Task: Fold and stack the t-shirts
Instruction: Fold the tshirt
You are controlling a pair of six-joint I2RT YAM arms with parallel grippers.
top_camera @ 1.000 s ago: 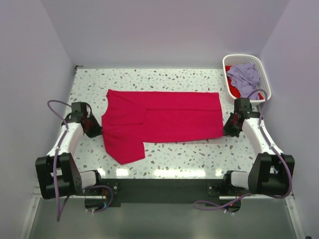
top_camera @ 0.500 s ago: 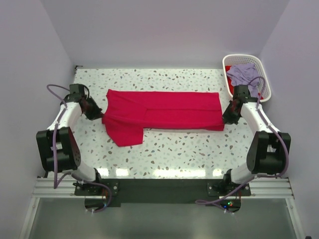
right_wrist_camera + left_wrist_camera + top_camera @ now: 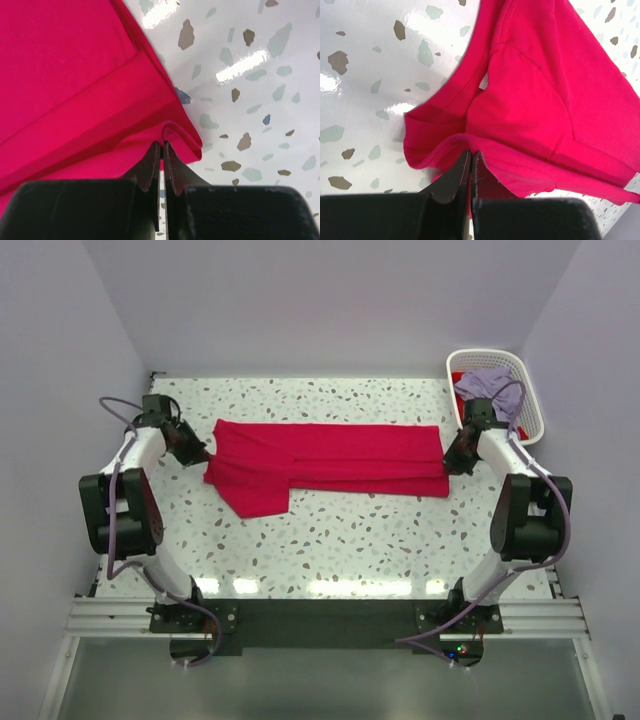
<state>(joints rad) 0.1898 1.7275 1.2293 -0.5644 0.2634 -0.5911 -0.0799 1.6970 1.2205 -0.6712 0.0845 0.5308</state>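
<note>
A crimson red t-shirt [image 3: 330, 462] lies across the middle of the speckled table, folded lengthwise into a long band, with one sleeve [image 3: 255, 498] sticking out at the near left. My left gripper [image 3: 200, 453] is shut on the shirt's left edge [image 3: 530, 115], pinching a fold of red cloth. My right gripper [image 3: 450, 462] is shut on the shirt's right edge [image 3: 75, 75], also pinching a fold. A pale lavender shirt [image 3: 490, 390] lies in the basket over another red one [image 3: 458, 378].
The white slotted basket [image 3: 530, 400] stands at the far right corner, just behind my right arm. The speckled table [image 3: 380, 540] runs to the walls at the back and both sides.
Both grippers have moved away from me, carrying the shirt's near edge over onto its far part. The shirt is now a narrower band lying farther back.
</note>
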